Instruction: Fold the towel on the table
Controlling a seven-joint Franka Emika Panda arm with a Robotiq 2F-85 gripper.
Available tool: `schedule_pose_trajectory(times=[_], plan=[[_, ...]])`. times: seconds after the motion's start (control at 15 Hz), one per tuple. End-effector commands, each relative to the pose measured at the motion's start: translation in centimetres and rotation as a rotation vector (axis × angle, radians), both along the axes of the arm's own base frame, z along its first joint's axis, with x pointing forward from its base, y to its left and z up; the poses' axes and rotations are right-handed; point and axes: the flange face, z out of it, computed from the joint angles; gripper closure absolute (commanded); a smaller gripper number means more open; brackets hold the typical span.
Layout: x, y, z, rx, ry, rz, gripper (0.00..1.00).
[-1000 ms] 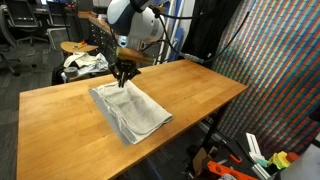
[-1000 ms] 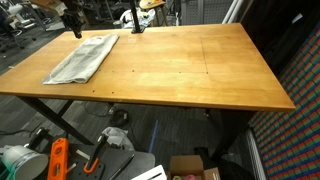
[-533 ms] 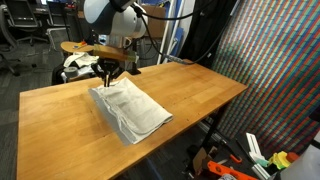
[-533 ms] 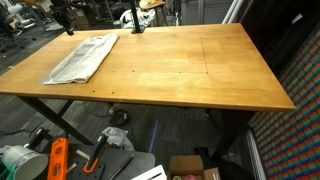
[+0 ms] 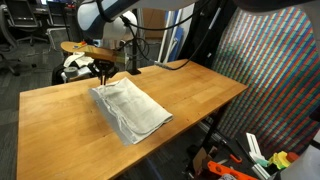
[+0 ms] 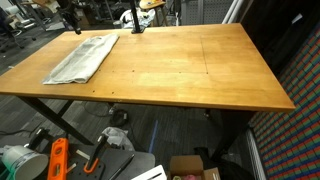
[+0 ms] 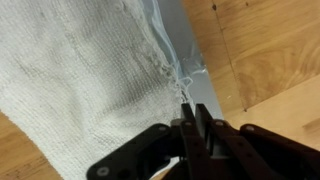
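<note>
The towel (image 5: 130, 108) lies as a long light-grey strip on the light-brown wooden table (image 5: 60, 120), reaching from the far side toward the near edge. An exterior view shows the towel (image 6: 82, 58) on the left part of the table (image 6: 190, 70). My gripper (image 5: 105, 76) hangs at the towel's far end, just over the tabletop (image 6: 72, 27). In the wrist view the dark fingers of the gripper (image 7: 188, 108) are nearly shut, hanging above the frayed edge of the towel (image 7: 90, 70) beside its greyer band.
A round wooden stool with a white-and-dark fabric bundle (image 5: 80, 60) stands just behind the table. A colourful patterned panel (image 5: 270, 70) rises beside it. A black post (image 6: 137, 22) stands at the table's far edge. Boxes and tools (image 6: 60, 160) lie in front of the table.
My gripper has moved from over the middle of the towel's far part out to its far corner. The jaws stayed nearly shut and the rest of the towel kept its place.
</note>
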Motion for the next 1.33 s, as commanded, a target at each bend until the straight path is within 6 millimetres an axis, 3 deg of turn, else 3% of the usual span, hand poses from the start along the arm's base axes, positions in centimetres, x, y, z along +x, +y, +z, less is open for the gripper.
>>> schedule_pose_trajectory(times=[0.0,0.33,1.27], plan=[[2.6,-0.8,-0.8,-0.039,0.001,-0.049,0.88],[3.8,-2.7,-3.3,-0.084,0.036,-0.064,0.88],[6.7,-2.7,-6.5,-0.034,-0.075,-0.125,0.88]])
